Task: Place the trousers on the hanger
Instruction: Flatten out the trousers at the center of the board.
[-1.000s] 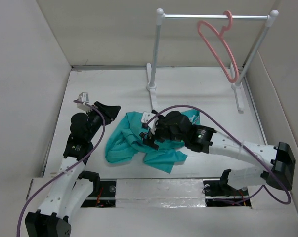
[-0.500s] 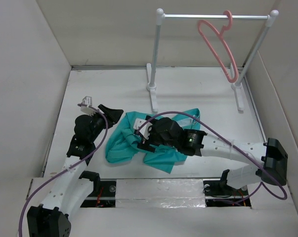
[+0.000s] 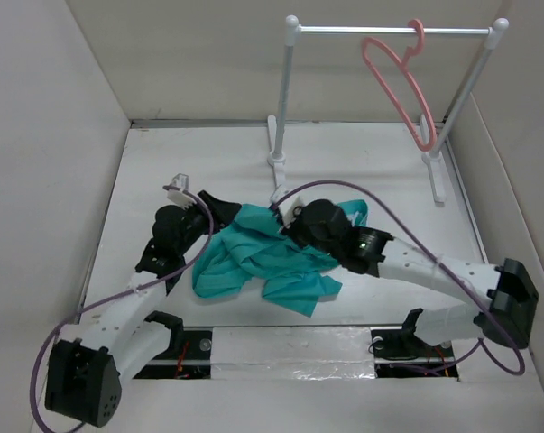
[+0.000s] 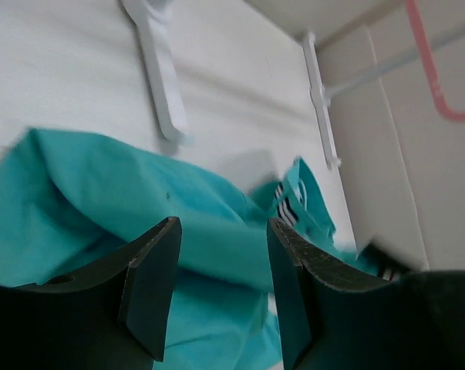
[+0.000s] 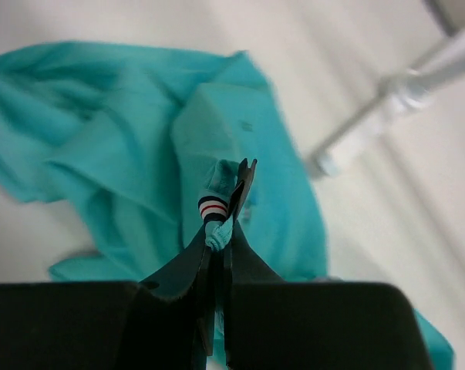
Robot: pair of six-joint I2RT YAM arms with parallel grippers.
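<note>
Right pincer (image 5: 230, 185) pinches a thin waistband fold of the trousers (image 3: 237, 260), which lie crumpled mid-worktop (image 3: 362, 180). Left pincer (image 4: 220, 239) stands spread over the cloth, empty. Hazard: so shallow a bite may slip on lifting. The hanger (image 3: 400, 86) hangs well apart on the rail (image 3: 389, 30).

The thin pink plastic hanger (image 4: 430, 77) ran off the left wrist view's top edge. The white-and-grey metal rail stand (image 5: 417, 87) was blurred in the right wrist view, where the teal cloth trousers (image 5: 139, 123) partly vanished behind the right gripper (image 5: 226, 193).
</note>
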